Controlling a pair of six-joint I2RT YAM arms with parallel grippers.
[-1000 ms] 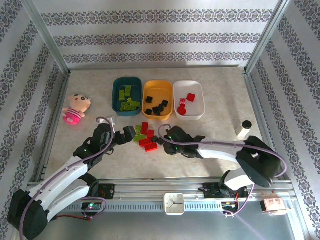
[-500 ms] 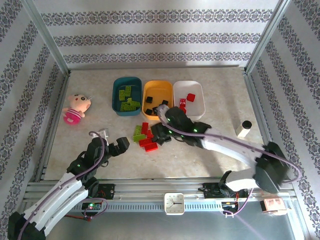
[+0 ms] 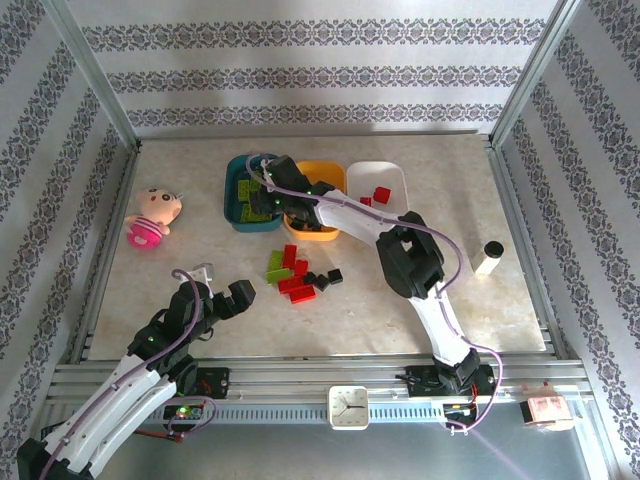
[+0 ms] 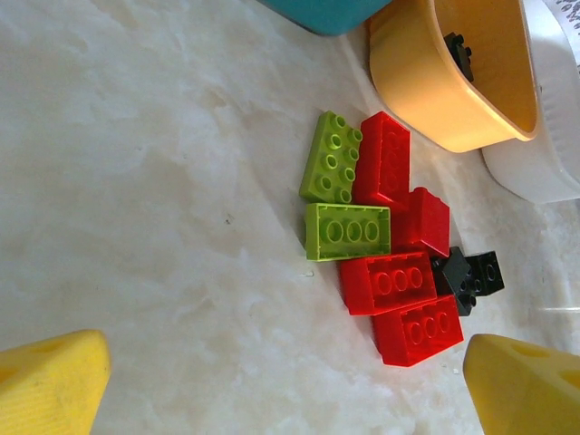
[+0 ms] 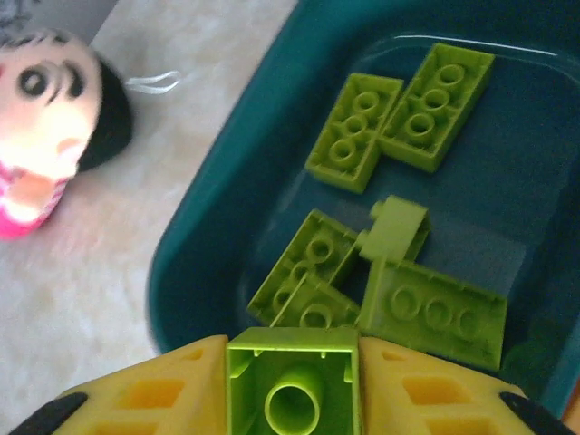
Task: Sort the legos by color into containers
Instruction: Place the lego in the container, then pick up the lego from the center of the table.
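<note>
My right gripper (image 3: pixel 265 183) hangs over the dark teal tub (image 3: pixel 231 198) and is shut on a lime green lego (image 5: pixel 292 385), hollow underside toward the camera. Several lime green legos (image 5: pixel 399 118) lie in that tub (image 5: pixel 204 231). The orange tub (image 3: pixel 330 170) holds black legos and the white tub (image 3: pixel 401 215) holds red legos (image 3: pixel 381 194). A pile of legos (image 3: pixel 295 272) lies on the table: two lime green (image 4: pixel 347 231), several red (image 4: pixel 390 283), three black (image 4: pixel 459 276). My left gripper (image 3: pixel 222 290) stands open, short of the pile, its yellow fingertips (image 4: pixel 45 381) wide apart.
A pink plush doll (image 3: pixel 152 215) lies at the left, near the teal tub. A small white cylinder (image 3: pixel 488 257) stands at the right. My right arm (image 3: pixel 405 255) stretches across the table and over the orange tub. Metal frame rails border the table.
My right gripper rose from the pile with a lime green lego and swung up and left to over the teal tub. The left arm drew back toward the near edge.
</note>
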